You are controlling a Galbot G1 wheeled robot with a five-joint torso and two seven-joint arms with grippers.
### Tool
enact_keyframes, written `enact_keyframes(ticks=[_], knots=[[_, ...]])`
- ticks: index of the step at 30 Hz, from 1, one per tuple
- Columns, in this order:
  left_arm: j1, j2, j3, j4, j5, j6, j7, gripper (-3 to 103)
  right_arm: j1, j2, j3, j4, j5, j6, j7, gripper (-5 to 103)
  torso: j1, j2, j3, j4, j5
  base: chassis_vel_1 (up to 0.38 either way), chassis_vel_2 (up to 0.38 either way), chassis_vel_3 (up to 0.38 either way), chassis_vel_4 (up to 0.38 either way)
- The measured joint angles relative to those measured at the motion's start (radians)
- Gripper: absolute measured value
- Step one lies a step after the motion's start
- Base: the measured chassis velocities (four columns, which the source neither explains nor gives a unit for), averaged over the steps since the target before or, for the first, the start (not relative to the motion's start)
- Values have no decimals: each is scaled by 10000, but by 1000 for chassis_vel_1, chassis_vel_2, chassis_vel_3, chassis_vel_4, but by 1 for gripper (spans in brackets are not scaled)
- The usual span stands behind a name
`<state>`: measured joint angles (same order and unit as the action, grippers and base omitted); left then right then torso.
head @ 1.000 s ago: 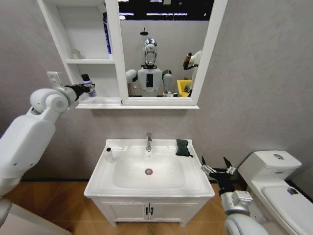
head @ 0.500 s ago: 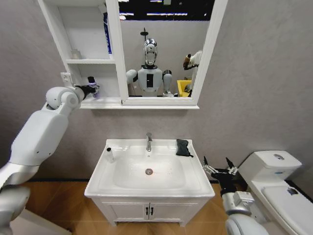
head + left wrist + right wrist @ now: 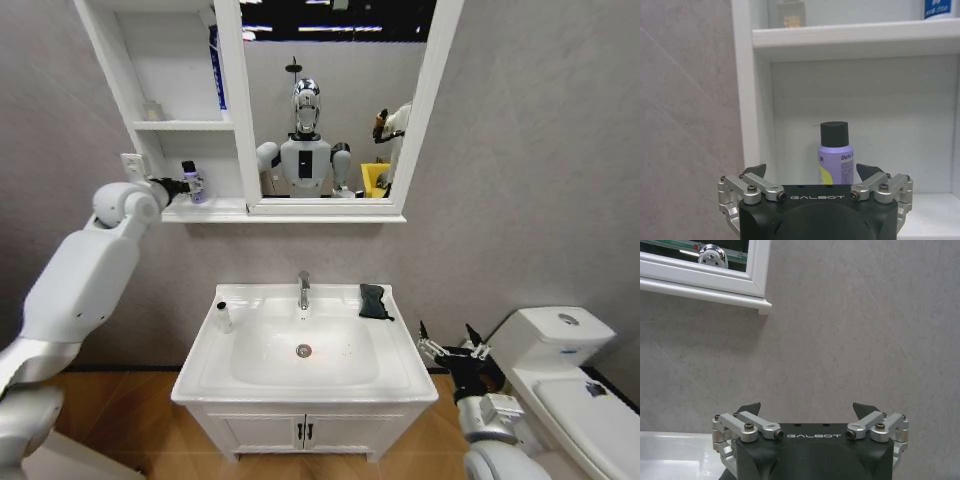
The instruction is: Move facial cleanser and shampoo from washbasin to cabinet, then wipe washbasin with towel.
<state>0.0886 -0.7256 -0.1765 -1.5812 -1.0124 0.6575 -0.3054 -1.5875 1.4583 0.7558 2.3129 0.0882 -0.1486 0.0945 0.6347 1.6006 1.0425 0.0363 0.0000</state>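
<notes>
With the left gripper (image 3: 810,175) spread wide around the purple bottle (image 3: 835,155) on the cabinet (image 3: 200,208) shelf (right gripper (image 3: 452,347) idle, open, at four o'clock), back straight out, clearing its cap.

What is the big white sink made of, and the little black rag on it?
The white rectangular washbasin looks like glazed ceramic: smooth, glossy, catching light. The small black towel looks like soft cloth: matte and bunched into folds. Neither is certain from looks alone.

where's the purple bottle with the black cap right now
In the head view the purple bottle stands upright on the cabinet's bottom shelf, left of the mirror, just beyond the open left claw.
</notes>
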Motion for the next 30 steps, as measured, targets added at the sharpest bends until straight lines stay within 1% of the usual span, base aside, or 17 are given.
enact_keyframes(ticks=[1, 2, 3, 5, 6, 8, 12, 15, 16, 17, 19, 20, 23, 25, 26, 28, 30], knots=[[0, 0, 0, 0, 0, 0, 0, 100, 0, 0, 0, 0, 0, 0, 0, 100, 0, 0, 0, 0, 0, 0, 0, 0, 0], [650, 460, -576, -911, -523, 50, -262, 100, 6, 16, -51, 7, -41, -1, 3, 100, 0, -1, 0, 23, -5, 0, 0, 0, 0], [650, 460, -576, -911, -523, 50, -262, 100, 6, 16, -51, 7, -41, -1, 3, 100, 0, -1, 0, 23, -5, 0, 0, 0, 0], [1522, 1051, -1141, -2195, -1149, -45, -388, 100, 70, 56, -221, 33, -122, -54, 0, 100, -7, 2, -4, 28, -2, 0, 0, 0, 0], [1522, 1051, -1141, -2195, -1149, -45, -388, 100, 70, 56, -221, 33, -122, -54, 0, 100, -7, 2, -4, 28, -2, 0, 0, 0, 0], [1963, 1183, -1416, -2790, -1237, -400, -643, 100, 113, 139, -401, 48, -273, -84, -17, 100, -6, 1, -2, 4, -4, 0, 0, 0, 0], [2711, 1324, -1979, -3551, -1655, -430, -987, 100, 64, 198, -455, 114, -302, -90, -17, 100, -3, 1, -2, -1, 4, 0, 0, 0, 0], [4134, 1485, -2881, -4514, -1938, -427, -1164, 100, -75, 232, -413, 178, -313, -54, -17, 100, 1, 0, 0, 0, 0, 0, 0, 0, 0], [4848, 1508, -3340, -5012, -2045, -386, -1264, 100, -147, 253, -367, 206, -313, -29, -17, 100, 1, 0, 0, 11, -2, 0, 0, 0, 0], [4848, 1508, -3340, -5012, -2045, -386, -1264, 100, -147, 253, -367, 206, -313, -29, -17, 100, 1, 0, 0, 11, -2, 0, 0, 0, 0], [6313, 1344, -4014, -6142, -2123, -321, -1787, 100, -263, 310, -312, 260, -311, 31, -16, 100, -3, 2, -2, 7, 4, 0, 0, 0, 0], [7002, 1097, -4116, -6519, -1876, -370, -1978, 100, -287, 329, -307, 282, -310, 40, -15, 100, -4, 2, -2, 9, 1, 0, 0, 0, 0], [7540, 860, -4114, -6716, -1423, -477, -2000, 100, -299, 338, -304, 318, -310, 45, -10, 100, -3, 2, -2, 6, -1, 0, 0, 0, 0], [8678, 135, -3841, -6672, 209, -974, -1560, 100, -357, 341, -276, 434, -283, 39, 7, 100, -3, 1, -1, 7, 1, 0, 0, 0, 0], [8678, 135, -3841, -6672, 209, -974, -1560, 100, -357, 341, -276, 434, -283, 39, 7, 100, -3, 1, -1, 7, 1, 0, 0, 0, 0], [9460, -572, -3620, -6320, 1795, -1655, -1097, 100, -422, 319, -198, 511, -238, 34, 32, 100, -1, 0, 0, 4, -1, 0, 0, 0, 0], [10023, -1071, -3507, -6115, 2815, -2207, -862, 100, -500, 303, -134, 568, -184, 34, 48, 100, 0, -1, 0, 5, -1, 0, 0, 0, 0]])
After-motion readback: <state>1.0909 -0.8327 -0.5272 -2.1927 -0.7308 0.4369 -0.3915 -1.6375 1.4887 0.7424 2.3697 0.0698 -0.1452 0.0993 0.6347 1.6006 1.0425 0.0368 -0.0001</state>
